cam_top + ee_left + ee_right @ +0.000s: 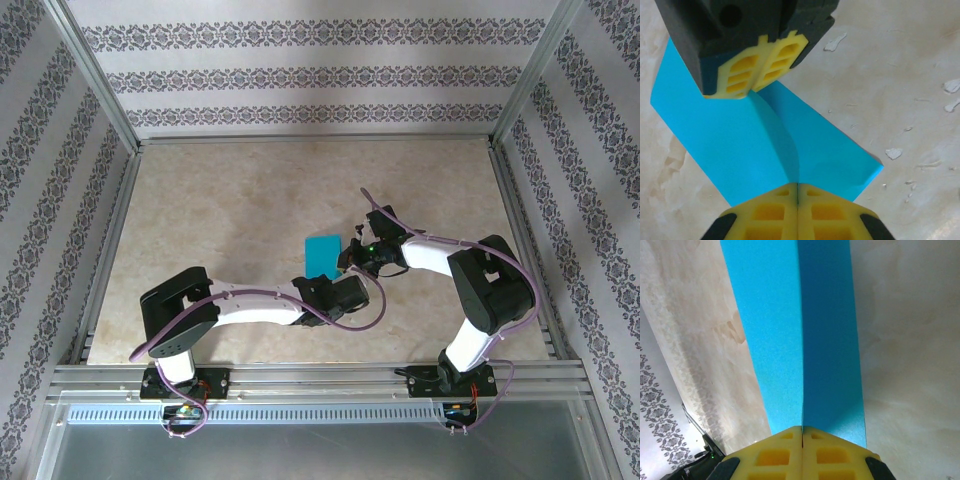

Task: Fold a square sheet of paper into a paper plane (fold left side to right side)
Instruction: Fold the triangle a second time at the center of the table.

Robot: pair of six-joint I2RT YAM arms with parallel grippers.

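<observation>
Square sheet of paper (pixel 321 256) is lying mid-worktop (pixel 230 200), between the two wrists. Left end effector (pixel 797 186) is clenching one edge of the sheet, with its fingers (pixel 770 212) pressing together on a raised ridge in the paper. Right end effector (pixel 802 430) is pinching the opposite edge, jaws closed on the crease line. In the left wrist view it's sitting at the far end of that same ridge. Both sides of the sheet are lying on the worktop.

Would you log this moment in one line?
paper: creased | left gripper: shut on paper | right gripper: shut on paper
</observation>
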